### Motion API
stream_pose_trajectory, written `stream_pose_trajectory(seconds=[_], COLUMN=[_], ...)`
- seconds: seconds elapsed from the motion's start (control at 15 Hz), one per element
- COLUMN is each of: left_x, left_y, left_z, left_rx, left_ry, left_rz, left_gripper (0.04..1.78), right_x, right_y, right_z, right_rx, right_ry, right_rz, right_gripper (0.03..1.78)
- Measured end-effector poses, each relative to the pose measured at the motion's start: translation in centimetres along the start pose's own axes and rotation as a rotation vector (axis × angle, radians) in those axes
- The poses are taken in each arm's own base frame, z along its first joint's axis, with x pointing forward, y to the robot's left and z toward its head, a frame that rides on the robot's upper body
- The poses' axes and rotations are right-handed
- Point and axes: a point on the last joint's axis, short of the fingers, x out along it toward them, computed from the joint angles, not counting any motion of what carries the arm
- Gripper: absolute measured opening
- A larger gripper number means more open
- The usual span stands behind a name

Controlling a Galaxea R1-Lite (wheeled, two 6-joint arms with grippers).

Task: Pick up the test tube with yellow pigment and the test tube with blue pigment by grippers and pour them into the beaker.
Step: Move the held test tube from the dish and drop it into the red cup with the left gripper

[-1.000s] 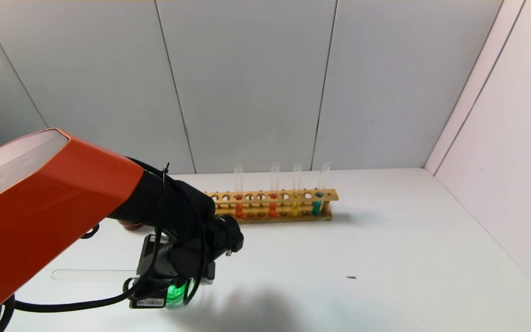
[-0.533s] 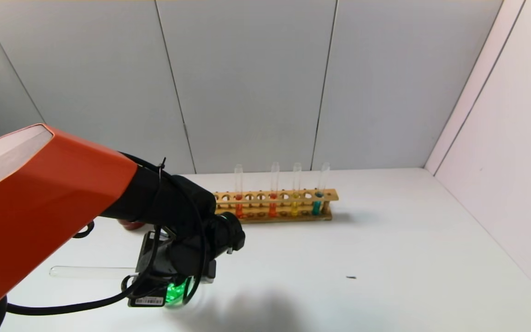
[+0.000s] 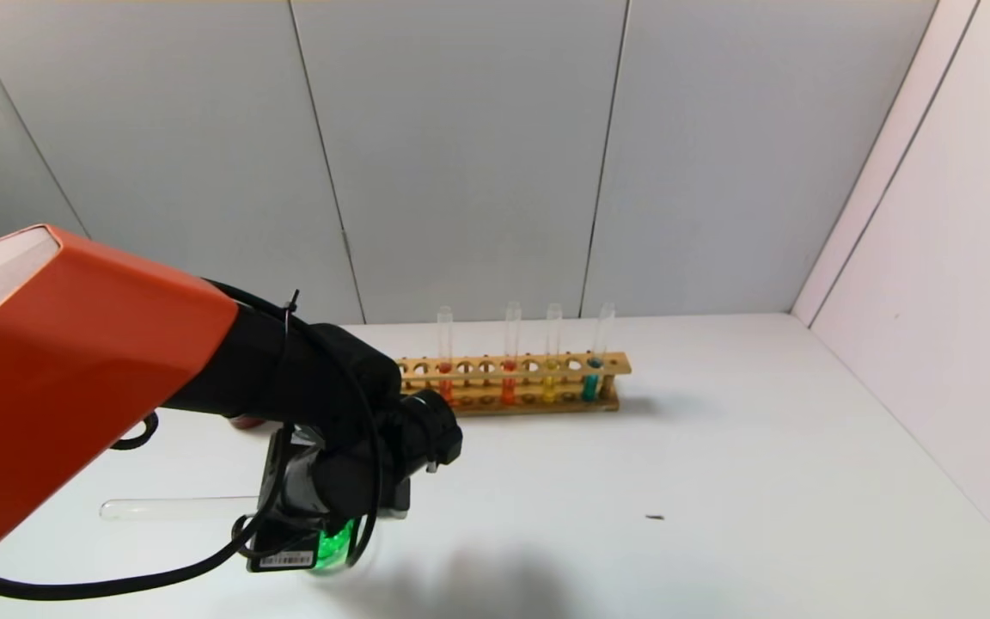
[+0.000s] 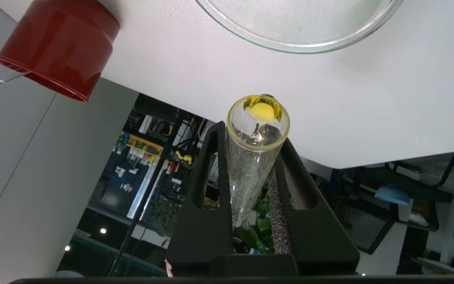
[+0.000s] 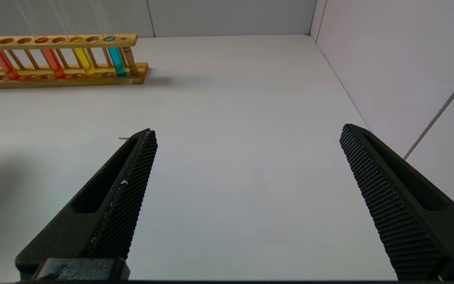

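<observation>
The left gripper (image 4: 250,165) pinches the test tube with yellow pigment (image 4: 255,154) lying sideways, apparently nearly drained, mouth near the beaker (image 4: 298,37). The right gripper (image 5: 246,173) hangs spread wide.

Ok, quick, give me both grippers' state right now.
Left gripper: shut on a nearly empty test tube, tipped sideways by the beaker.
Right gripper: open, holding nothing.

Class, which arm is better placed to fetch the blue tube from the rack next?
Right. The right gripper is open and empty, facing the blue tube; the left gripper is clamped on a yellow-stained tube.
</observation>
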Motion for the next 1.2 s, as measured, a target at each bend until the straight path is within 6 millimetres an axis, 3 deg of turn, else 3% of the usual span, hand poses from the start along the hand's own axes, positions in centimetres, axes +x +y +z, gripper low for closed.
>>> stream_pose_trajectory(seconds=[0.4,0.93,1.2], left_x=[0.4,-1.5,-3.2], left_y=[-0.7,0.3,1.7], left_z=[0.0,-1.0,-2.6], left_rx=[-0.171,-0.690,-0.905], left_ry=[-0.010,-0.175,-0.300], left_rz=[0.004,-0.016,0.000], left_gripper=[0.31,0.31,0.31], right_x=[0.0,0.0,0.0], right_y=[0.0,0.0,0.0], right_z=[0.0,0.0,0.0], right_rx=[0.000,0.000,0.000], right_ry=[0.001,0.001,0.001], right_rz=[0.000,0.000,0.000], right_gripper=[1.70,1.70,1.70])
